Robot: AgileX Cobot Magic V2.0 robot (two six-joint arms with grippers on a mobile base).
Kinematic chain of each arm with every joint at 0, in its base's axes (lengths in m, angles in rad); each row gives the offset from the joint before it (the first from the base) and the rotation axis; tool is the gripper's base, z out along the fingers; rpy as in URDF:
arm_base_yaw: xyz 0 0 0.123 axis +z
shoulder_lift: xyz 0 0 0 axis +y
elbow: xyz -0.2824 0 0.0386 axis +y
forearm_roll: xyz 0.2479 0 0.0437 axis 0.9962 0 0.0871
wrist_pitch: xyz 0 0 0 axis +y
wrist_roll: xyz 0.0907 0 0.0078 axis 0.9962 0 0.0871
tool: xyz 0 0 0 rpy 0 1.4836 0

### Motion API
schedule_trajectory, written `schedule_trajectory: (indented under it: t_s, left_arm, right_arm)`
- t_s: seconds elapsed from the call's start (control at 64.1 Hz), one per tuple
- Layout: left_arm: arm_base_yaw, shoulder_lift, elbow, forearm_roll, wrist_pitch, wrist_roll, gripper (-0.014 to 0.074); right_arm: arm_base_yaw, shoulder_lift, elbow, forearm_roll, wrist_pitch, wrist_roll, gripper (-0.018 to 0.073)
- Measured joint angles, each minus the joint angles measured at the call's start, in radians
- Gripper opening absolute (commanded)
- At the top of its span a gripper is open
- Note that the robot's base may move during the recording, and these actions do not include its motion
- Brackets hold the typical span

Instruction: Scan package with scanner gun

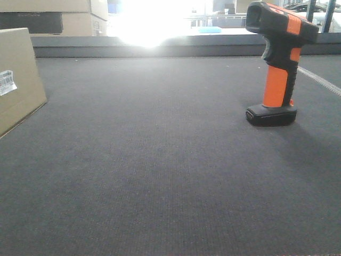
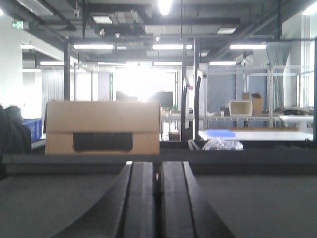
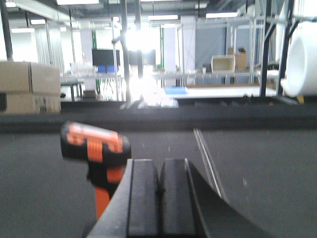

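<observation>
The scanner gun (image 1: pixel 277 69) stands upright on its black foot near the right edge of the desk, towards the far side. Its head points left across the desk. The package (image 1: pixel 18 80), a cardboard box, sits at the left edge, only partly in view, with a white barcode label (image 1: pixel 6 82) on the face nearest us.

The gun looks like hard, stiff plastic and fairly light. It seems top-heavy on that small foot, so I'd expect a sideways nudge to tip it. The orange handle below the trigger looks like the place to grasp it.

The left gripper (image 2: pixel 158 166) and the right gripper (image 3: pixel 159 163) both have their fingers pressed together with nothing between them.

The desk top (image 1: pixel 160 176) is a dark grey, felt-like mat that should give some friction. Beyond the far edge is a big hall with racks, ceiling lights and strong glare.
</observation>
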State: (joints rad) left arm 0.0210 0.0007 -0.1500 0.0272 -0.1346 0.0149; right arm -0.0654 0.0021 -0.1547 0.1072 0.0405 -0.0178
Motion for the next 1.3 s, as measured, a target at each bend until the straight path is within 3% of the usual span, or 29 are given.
schedule_trajectory:
  t_s: [0.14,0.25,0.375,0.421,0.499,0.531,0.609,0.718,0.983,1.139,1.295]
  left_arm:
    - [0.0,0.063,-0.224,0.0,0.167,0.0,-0.0109]
    - [0.0,0.162,-0.373,0.002,0.274,0.0,-0.0019]
    - [0.0,0.275,-0.489,0.002,0.326,0.0,0.0248]
    - [0.0,0.316,-0.516,0.004,0.332,0.0,0.0442]
    - [0.0,0.372,-0.534,0.004,0.334,0.0,0.0629]
    - [0.0,0.386,-0.536,0.001,0.334,0.0,0.0605]
    - [-0.004,0.417,-0.536,-0.027,0.343,0.0,0.055]
    - [-0.023,0.46,-0.554,-0.053,0.401,0.0,0.054]
    - [-0.038,0.736,-0.795,-0.064,0.754,0.0,0.054]
    - [-0.038,0.954,-1.016,-0.066,0.961,0.0,0.054]
    - [0.002,1.2,-1.232,-0.07,1.133,0.015,0.054]
  right_arm:
    - [0.0,0.035,-0.17,0.0,0.102,0.0,-0.0146]
    - [0.0,0.118,-0.258,0.0,0.127,0.0,-0.0004]
    - [0.0,0.229,-0.322,0.0,0.133,0.0,0.0277]
    - [0.0,0.28,-0.345,0.0,0.133,0.0,0.0407]
    - [0.0,0.346,-0.354,0.0,0.127,0.0,0.054]
    - [0.0,0.367,-0.354,0.0,0.126,0.0,0.0576]
    - [0.0,0.402,-0.354,0.0,0.125,0.0,0.0565]
    - [0.013,0.433,-0.354,0.0,0.1,0.0,0.0561]
    - [0.034,0.462,-0.354,0.0,0.057,0.0,0.0561]
    - [0.045,0.462,-0.354,0.0,0.056,0.0,0.0561]
    - [0.047,0.462,-0.354,0.0,0.055,0.0,0.0561]
